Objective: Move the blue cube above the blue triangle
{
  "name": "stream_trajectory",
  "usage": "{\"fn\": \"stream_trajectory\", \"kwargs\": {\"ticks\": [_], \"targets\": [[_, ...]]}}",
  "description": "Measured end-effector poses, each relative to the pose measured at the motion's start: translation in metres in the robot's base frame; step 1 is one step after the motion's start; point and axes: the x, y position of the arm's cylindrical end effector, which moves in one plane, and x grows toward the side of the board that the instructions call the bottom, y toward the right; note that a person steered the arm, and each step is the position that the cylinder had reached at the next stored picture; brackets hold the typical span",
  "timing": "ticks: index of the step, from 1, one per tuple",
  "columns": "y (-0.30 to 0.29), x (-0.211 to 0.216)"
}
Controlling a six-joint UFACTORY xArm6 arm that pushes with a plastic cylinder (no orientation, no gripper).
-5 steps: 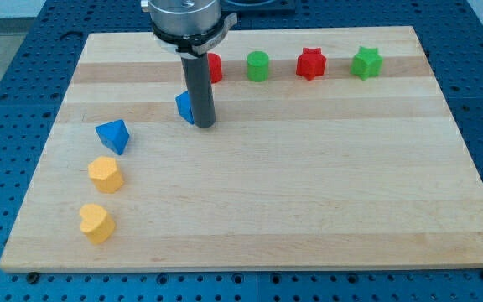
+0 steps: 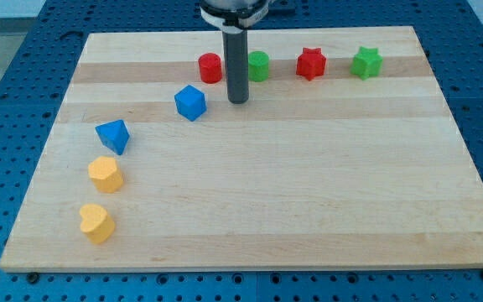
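The blue cube (image 2: pixel 190 102) sits on the wooden board, up and to the right of the blue triangle (image 2: pixel 112 135), which lies near the board's left side. My tip (image 2: pixel 238 101) rests on the board to the right of the blue cube, with a clear gap between them. The rod stands in front of the gap between the red cylinder (image 2: pixel 210 67) and the green cylinder (image 2: pixel 259 65).
A red star (image 2: pixel 311 64) and a green star (image 2: pixel 366 63) stand in the top row at the right. Two yellow blocks (image 2: pixel 106 174) (image 2: pixel 96 222) lie below the blue triangle. The board's left edge (image 2: pixel 36 159) is close to them.
My tip has moved right and slightly up, away from the blue cube it was touching. The blue cube now shows in full and has hardly moved.
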Motion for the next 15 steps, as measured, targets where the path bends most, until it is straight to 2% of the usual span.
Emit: {"fn": "stream_trajectory", "kwargs": {"ticks": [2,6,7,8,9,10,12,14,15], "targets": [[-0.056,-0.002],[-0.099,-0.002],[-0.08,-0.002],[-0.029,-0.002],[-0.002,0.016],[-0.01,0.019],[-0.064,0.006],[-0.064,0.011],[-0.064,0.028]]}}
